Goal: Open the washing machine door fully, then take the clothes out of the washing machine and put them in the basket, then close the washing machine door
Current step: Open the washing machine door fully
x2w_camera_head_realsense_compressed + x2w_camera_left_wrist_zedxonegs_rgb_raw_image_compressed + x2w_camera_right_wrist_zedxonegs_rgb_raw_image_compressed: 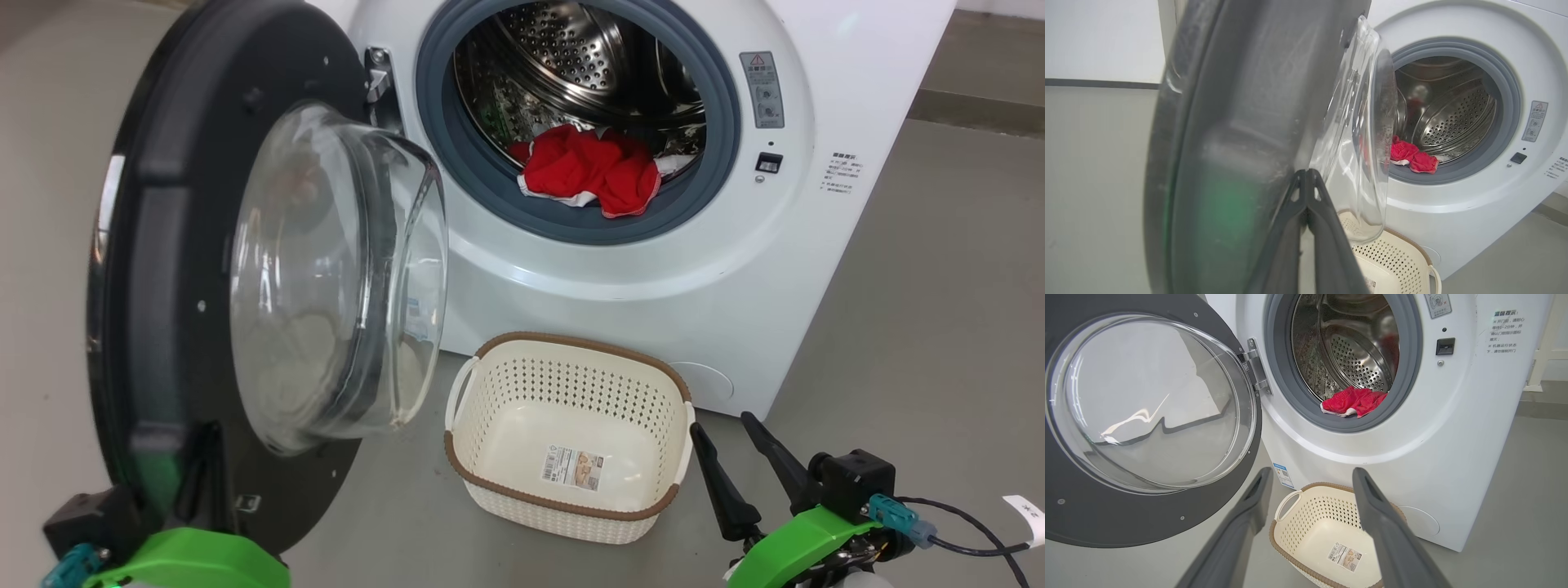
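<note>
Fingers (1287, 228) of the left claw (1306, 175) are pressed together, tips touching with nothing seen between them, right up against the inner face of the door (155, 245); in the head view this claw (208, 461) sits at the lower left, dark against the door's bottom edge. The right claw (722, 425) is spread wide and holds nothing, hanging above the floor (939, 343) just beside the right end of the basket (571, 339); in its own wrist view its fingertips (1263, 486) frame the basket (1294, 498) below. The basket is cream-white perforated plastic with a brown woven-look rim and looped side handles, a sticker (573, 467) on its bottom, nothing else inside, and it stands on the floor touching or nearly touching the front of the washing machine (816, 269). The door stands wide open on the hinge (1253, 369) at the left of the opening, a broad black ring with a bulging clear glass bowl (326, 269) that mirrors the pale room. Beyond it, the white machine shows a grey rubber ring (457, 155) around a perforated steel drum (571, 49) and small printed labels (762, 90) to the right. The clothes (592, 167), bright red with some white edges, lie bunched at the drum's front lip, partly over the grey ring.
</note>
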